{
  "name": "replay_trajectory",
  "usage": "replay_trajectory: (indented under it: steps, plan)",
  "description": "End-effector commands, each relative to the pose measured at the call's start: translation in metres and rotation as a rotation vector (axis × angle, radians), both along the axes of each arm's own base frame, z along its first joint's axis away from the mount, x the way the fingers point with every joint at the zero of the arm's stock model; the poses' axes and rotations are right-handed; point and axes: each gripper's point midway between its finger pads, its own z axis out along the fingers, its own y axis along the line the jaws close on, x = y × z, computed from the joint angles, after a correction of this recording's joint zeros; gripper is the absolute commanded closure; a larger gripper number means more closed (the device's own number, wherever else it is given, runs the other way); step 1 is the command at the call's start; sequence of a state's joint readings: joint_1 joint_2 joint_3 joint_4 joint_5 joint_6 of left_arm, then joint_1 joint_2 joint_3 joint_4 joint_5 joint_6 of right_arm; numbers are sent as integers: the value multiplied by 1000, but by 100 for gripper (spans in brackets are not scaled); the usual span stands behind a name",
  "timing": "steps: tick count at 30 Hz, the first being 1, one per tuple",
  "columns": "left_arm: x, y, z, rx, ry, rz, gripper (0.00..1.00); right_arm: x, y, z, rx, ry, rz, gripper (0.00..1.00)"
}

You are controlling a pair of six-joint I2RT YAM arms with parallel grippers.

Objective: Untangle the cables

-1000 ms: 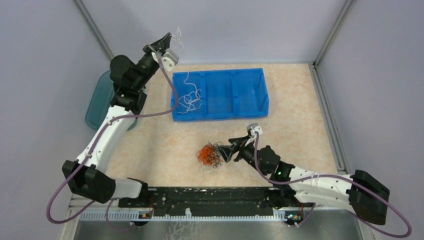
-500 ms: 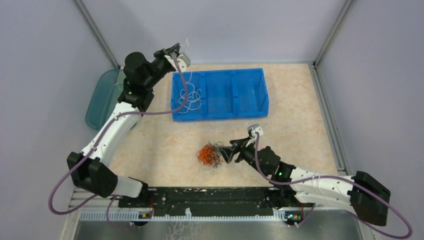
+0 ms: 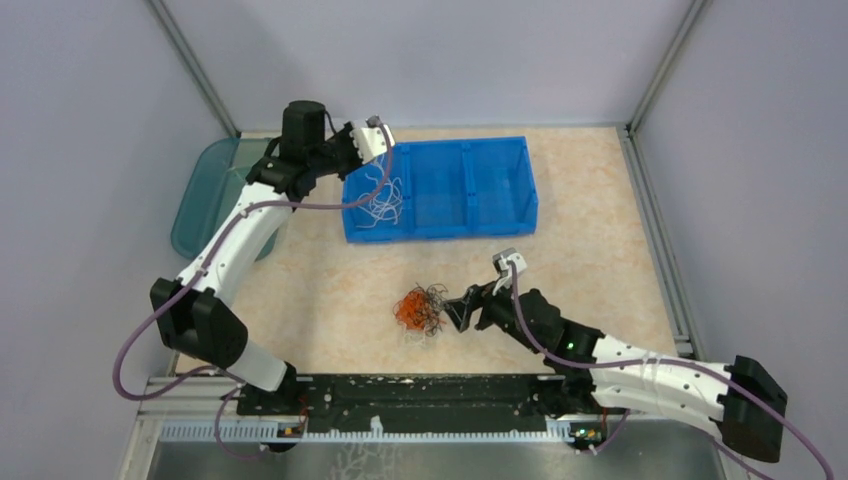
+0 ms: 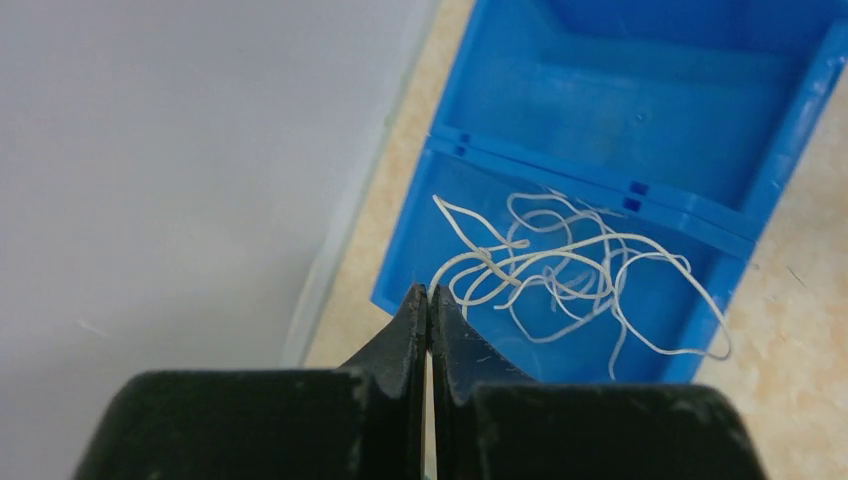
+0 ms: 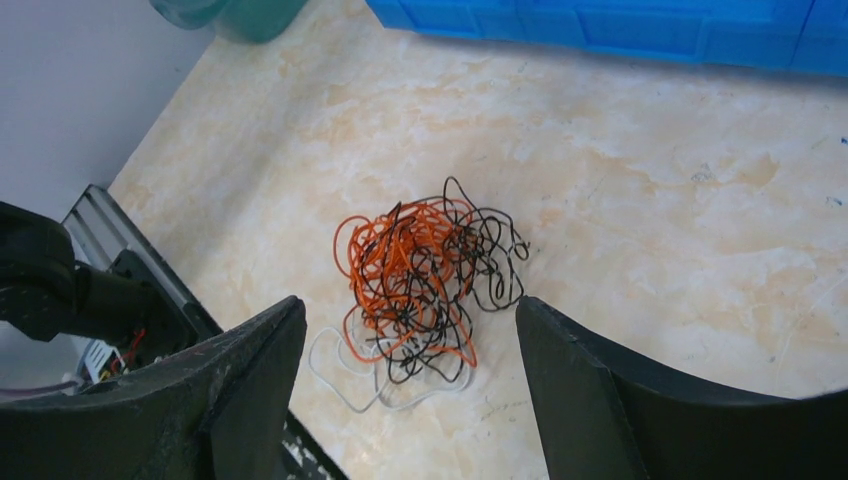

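Left gripper (image 4: 428,300) clenched, hanging over blue bin (image 4: 640,110), white cables (image 4: 570,270) lying just ahead in its end compartment, right gripper (image 5: 410,315) gaping, orange-black tangle (image 5: 420,270) lying ahead between its jaws, white strand (image 5: 345,380) showing clearly only in wrist view

Pale lilac-grey walls (image 3: 90,120) enclose a beige marbled tabletop (image 3: 600,200) framed by metal corner posts (image 3: 197,70)

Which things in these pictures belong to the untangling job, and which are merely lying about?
Part of the job:
- orange and black tangle
- white cables, in the left compartment of the blue bin
- left claw, shut at a white strand
- right claw, open beside the tangle

Lying about:
- teal tub, far left
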State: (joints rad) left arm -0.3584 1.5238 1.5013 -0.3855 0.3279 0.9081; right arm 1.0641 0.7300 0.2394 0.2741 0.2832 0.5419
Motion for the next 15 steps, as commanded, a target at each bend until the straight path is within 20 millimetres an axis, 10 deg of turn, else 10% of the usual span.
replay_trajectory:
  steps: [1, 15]
  plan:
    - [-11, 10, -33, 68, 145, 34, 98, -12, -1, 14, -8, 61, 35, 22]
    - [13, 26, -59, 39, 96, 205, 91, -20, -15, 41, -94, 122, 32, 22]
